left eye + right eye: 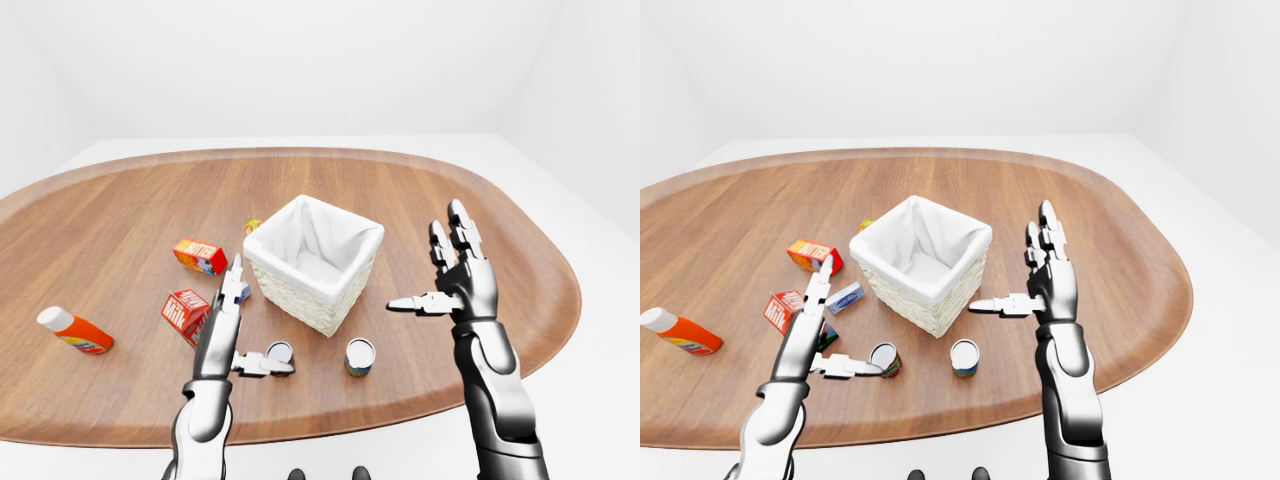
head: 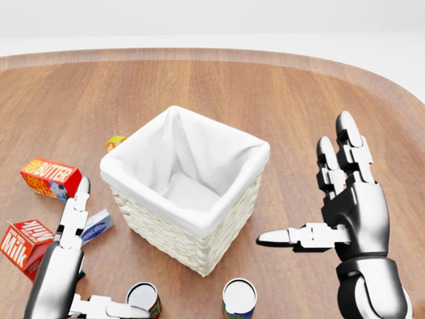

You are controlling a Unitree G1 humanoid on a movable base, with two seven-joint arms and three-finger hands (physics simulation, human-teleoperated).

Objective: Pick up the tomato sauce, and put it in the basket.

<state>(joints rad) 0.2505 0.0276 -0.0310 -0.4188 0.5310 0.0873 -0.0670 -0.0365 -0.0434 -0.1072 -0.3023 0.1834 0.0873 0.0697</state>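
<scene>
The tomato sauce, a red-labelled can [image 2: 145,299] with a silver lid, stands upright on the wooden table below the basket's left corner. The white-lined wicker basket [image 2: 174,234] sits in the middle of the head view and is empty inside. My left hand [image 2: 114,251] is open at the lower left, its thumb lying just in front of the can and its long fingers pointing up past the basket's left side. It holds nothing. Right of the basket, my right hand [image 2: 302,186] is raised, open and empty, with the thumb pointing at the basket.
A blue-labelled can [image 2: 239,297] stands just right of the tomato sauce. On the left lie a butter box [image 2: 50,176], a milk carton [image 2: 23,246], a small blue box [image 2: 97,226] and a small orange pack [image 2: 115,141]. An orange bottle [image 1: 75,330] lies far left.
</scene>
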